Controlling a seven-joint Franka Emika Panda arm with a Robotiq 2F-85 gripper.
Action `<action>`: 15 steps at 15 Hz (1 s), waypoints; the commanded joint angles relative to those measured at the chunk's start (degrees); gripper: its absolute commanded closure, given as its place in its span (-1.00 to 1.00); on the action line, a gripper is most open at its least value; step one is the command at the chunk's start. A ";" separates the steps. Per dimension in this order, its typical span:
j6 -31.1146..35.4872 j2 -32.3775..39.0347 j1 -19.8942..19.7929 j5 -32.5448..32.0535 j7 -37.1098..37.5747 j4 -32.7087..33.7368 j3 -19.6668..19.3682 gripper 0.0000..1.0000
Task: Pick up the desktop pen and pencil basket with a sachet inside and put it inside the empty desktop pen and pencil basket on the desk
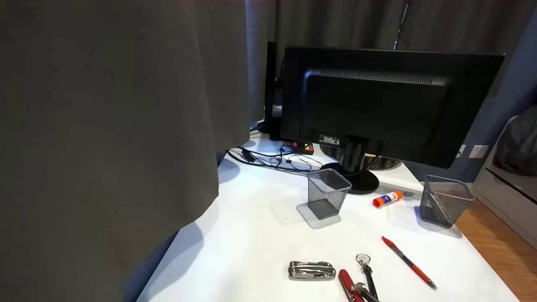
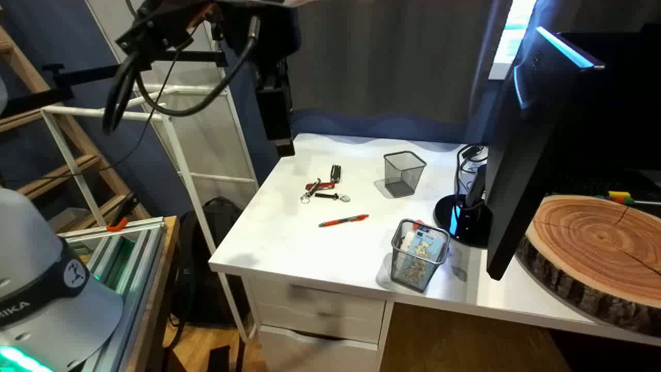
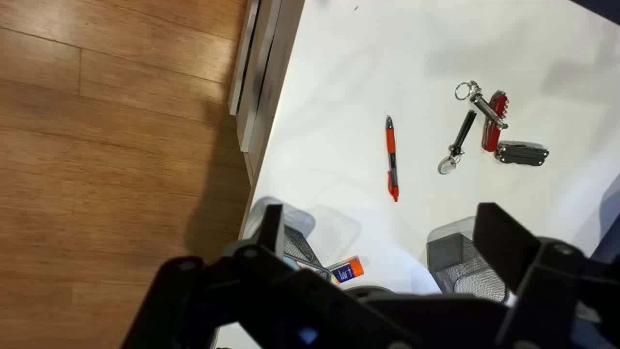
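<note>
The basket with a sachet (image 2: pixel 411 277) is dark wire mesh and stands upright near the desk's front edge. The light blue sachet (image 2: pixel 429 244) leans inside it. This basket also shows in an exterior view (image 1: pixel 455 205) and, partly hidden by a finger, in the wrist view (image 3: pixel 299 246). The empty basket (image 2: pixel 405 178) stands upright farther back; it also shows in an exterior view (image 1: pixel 329 191) and, partly behind the other finger, in the wrist view (image 3: pixel 448 254). My gripper (image 3: pixel 381 218) is open, with nothing between its fingers. It hangs above the desk's far-left part (image 2: pixel 285 148), apart from both baskets.
A red pen (image 2: pixel 344 220), a multitool (image 1: pixel 312 270), a red pocket knife (image 3: pixel 494 121) and small keychain tools lie on the white desk. A glue stick (image 1: pixel 387 199) lies beside the sachet basket. A monitor (image 1: pixel 390 105) and a wood slab (image 2: pixel 599 248) stand beyond the baskets.
</note>
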 commanded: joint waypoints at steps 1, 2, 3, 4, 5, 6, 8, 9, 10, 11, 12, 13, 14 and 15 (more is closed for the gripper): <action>-0.25 0.02 -0.35 0.20 -0.17 0.12 0.31 -1.00; -0.25 0.06 -0.35 0.20 -0.17 0.12 0.31 -1.00; -0.25 0.07 -0.35 0.20 -0.17 0.12 0.31 -1.00; -0.25 0.08 -0.35 0.20 -0.17 0.12 0.31 -1.00; -0.25 0.09 -0.35 0.20 -0.17 0.12 0.31 -1.00; -0.25 0.10 -0.35 0.20 -0.17 0.12 0.31 -1.00; 3.26 1.28 -1.40 -3.85 -1.48 0.09 2.15 -1.00; 3.75 3.21 -1.95 -6.79 -2.39 1.14 2.91 -1.00; 4.95 6.71 -1.06 -8.07 -4.76 3.13 2.44 -1.00; 6.52 10.18 -0.89 -10.01 -5.88 4.76 2.75 -1.00; 7.76 13.16 -0.67 -11.67 -7.39 6.42 2.85 -1.00; 9.67 16.65 -0.33 -12.98 -9.23 8.16 2.74 -1.00; 10.81 19.50 -0.40 -14.68 -10.71 9.75 2.88 -1.00; 11.64 22.71 -0.60 -16.55 -12.09 11.69 3.04 -1.00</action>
